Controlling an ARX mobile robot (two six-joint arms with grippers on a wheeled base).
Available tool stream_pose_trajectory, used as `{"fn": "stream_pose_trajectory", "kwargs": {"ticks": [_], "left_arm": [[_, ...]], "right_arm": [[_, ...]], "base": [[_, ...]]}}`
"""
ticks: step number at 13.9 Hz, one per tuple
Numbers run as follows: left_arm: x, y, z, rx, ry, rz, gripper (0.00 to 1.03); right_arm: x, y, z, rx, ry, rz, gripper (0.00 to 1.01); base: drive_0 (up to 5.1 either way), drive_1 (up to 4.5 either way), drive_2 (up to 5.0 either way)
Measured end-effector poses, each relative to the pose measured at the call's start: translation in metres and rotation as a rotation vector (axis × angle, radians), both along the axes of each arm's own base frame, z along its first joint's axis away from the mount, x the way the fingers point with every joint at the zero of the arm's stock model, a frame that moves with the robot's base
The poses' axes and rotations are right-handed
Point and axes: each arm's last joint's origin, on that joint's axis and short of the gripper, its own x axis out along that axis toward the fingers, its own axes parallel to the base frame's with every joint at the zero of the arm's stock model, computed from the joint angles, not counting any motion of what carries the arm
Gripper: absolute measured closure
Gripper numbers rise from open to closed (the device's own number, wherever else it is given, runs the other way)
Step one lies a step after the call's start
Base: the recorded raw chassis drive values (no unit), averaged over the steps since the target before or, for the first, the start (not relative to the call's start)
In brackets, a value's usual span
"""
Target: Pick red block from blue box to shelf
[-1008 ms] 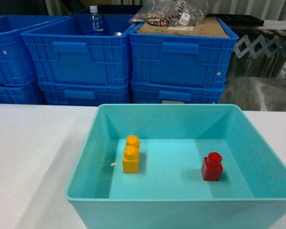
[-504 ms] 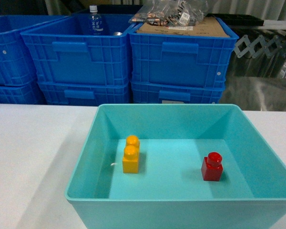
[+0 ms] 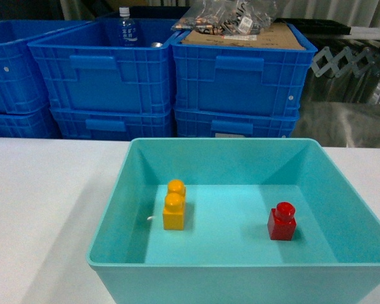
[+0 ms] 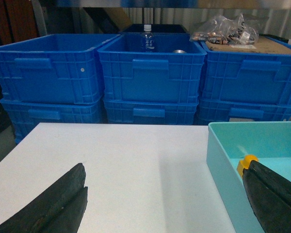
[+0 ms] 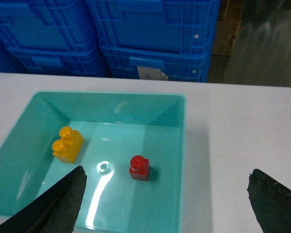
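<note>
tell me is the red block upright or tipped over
Upright: the red block stands on the blue box floor, its round stud facing up.

Head and both wrist views face forward, sharing the blue box (image 3: 240, 158)

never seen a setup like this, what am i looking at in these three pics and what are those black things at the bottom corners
These are three cameras on one two-armed robot. The head view looks down from the robot's front onto a white table. On it stands a light turquoise plastic tub holding a small red one-stud toy brick and an orange-yellow two-stud brick. Behind are stacked dark blue ribbed crates.

The other two views come from cameras on each wrist. The black shapes are gripper fingers seen from close up. The left gripper is beside the tub, over the table. The right gripper is outside the tub, with the red brick ahead. Both are open and hold nothing.
</note>
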Motion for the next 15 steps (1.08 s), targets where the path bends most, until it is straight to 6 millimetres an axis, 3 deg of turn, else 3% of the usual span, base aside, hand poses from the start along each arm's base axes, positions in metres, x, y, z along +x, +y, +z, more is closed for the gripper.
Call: {"fn": "stream_pose_trajectory", "kwargs": {"ticks": [3,4,6,8,10,15], "left_arm": [[0.000,0.000,0.000,0.000,0.000,0.000,0.05],[0.000,0.000,0.000,0.000,0.000,0.000,0.05],[0.000,0.000,0.000,0.000,0.000,0.000,0.05],[0.000,0.000,0.000,0.000,0.000,0.000,0.05],[0.000,0.000,0.000,0.000,0.000,0.000,0.05],[0.000,0.000,0.000,0.000,0.000,0.000,0.05]], "right_arm": [[0.048,0.041,0.012,0.002,0.137,0.046,0.03],[0.058,0.056,0.008,-0.004,0.190,0.061,0.03],[0.076,0.080,-0.019,-0.014,0.315,0.061,0.03],[0.087,0.086,-0.044,-0.039,0.375,-0.002,0.03],[0.092,0.089,-0.052,-0.035,0.332,-0.022,0.03],[0.110,0.095,-0.110,-0.071,0.368,-0.033,0.03]], "base": [[0.0,0.00,0.0],[0.0,0.00,0.0],[0.0,0.00,0.0],[0.0,0.00,0.0],[0.0,0.00,0.0],[0.0,0.00,0.0]]}}
